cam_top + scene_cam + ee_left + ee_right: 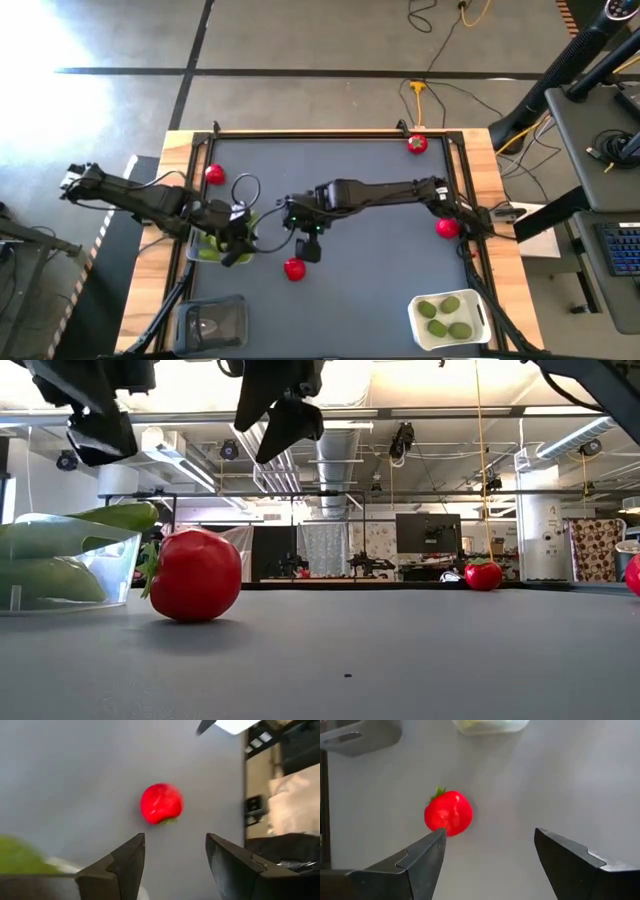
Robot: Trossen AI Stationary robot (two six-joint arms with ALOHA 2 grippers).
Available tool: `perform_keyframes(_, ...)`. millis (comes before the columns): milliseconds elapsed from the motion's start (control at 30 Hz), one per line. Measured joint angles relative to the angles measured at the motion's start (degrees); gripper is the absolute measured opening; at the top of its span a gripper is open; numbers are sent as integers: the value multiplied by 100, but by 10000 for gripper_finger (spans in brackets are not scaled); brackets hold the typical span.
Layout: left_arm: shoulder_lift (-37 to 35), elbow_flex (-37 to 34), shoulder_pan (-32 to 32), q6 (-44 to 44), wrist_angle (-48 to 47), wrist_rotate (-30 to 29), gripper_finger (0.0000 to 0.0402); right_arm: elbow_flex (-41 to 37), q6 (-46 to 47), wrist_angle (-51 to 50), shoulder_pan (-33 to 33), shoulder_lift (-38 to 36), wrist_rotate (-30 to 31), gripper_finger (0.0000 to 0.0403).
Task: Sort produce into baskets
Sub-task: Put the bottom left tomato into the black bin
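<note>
A red tomato [294, 268] lies on the grey table, in front of centre; it also shows in the low view [195, 573]. My right gripper [308, 248] hangs open above the table just behind it, and the tomato [448, 813] sits ahead of its fingers. My left gripper [238, 255] is open and empty over the near right corner of the clear basket [205, 256], which holds light-green cucumbers [60, 555]. The left wrist view shows the same tomato [161, 803] beyond its open fingers. Both grippers are raised clear of the table in the low view.
More tomatoes lie at the back left [214, 175], the back right corner [417, 143] and the right edge [447, 227]. A white basket [418, 322] with limes [447, 318] stands at the front right. A dark-tinted basket [212, 322] stands at the front left.
</note>
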Motion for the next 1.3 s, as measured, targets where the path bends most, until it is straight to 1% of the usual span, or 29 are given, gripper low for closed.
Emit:
perform_keyframes(100, 337, 105, -282, -221, 498, -36, 188, -3, 202, -158, 131, 0, -5, 289)
perform_keyframes(267, 1177, 432, -715, -474, 612, -423, 170, -3, 574, -437, 384, 0, -12, 280)
perform_keyframes(433, 2098, 798, -1098, -562, 596, -1225, 158, -3, 537, -817, 698, 0, 93, 272)
perform_keyframes(567, 2667, 1175, -1357, -557, 801, -1273, 157, -3, 1042, -1508, 1088, -4, 333, 264)
perform_keyframes(633, 2900, 1429, -1463, -341, 699, -1275, 157, -16, 1271, -1916, 1331, -7, 589, 261)
perform_keyframes(700, 3124, 1710, -1513, -4, 350, -1277, 157, -98, 1407, -2166, 1588, -15, 1045, 257)
perform_keyframes(767, 3329, 1970, -1515, 166, -30, -1281, 157, -198, 1503, -2254, 1842, -15, 1663, 254)
perform_keyframes(833, 3525, 2177, -1510, 343, -409, -1299, 157, -278, 1698, -2308, 2070, -15, 2408, 251)
perform_keyframes(867, 3626, 2249, -1510, 495, -548, -1313, 157, -310, 1861, -2329, 2166, -15, 2714, 250)
perform_keyframes(900, 3730, 2292, -1510, 707, -653, -1370, 157, -332, 2042, -2356, 2235, -15, 2892, 249)
perform_keyframes(1000, 4055, 2373, -1510, 1235, -751, -1547, 157, -364, 2965, -2404, 2267, -31, 2900, 246)
perform_keyframes(1067, 4304, 2457, -1494, 1330, -727, -1541, 157, -400, 3434, -2408, 2198, -48, 2877, 247)
perform_keyframes(1167, 4508, 2683, -1402, 1218, -801, -1421, 157, -454, 3672, -2425, 2145, -59, 2842, 251)
perform_keyframes(1300, 4413, 2880, -1245, 1248, -1481, -1427, 158, -579, 3764, -2411, 2156, -160, 2791, 256)
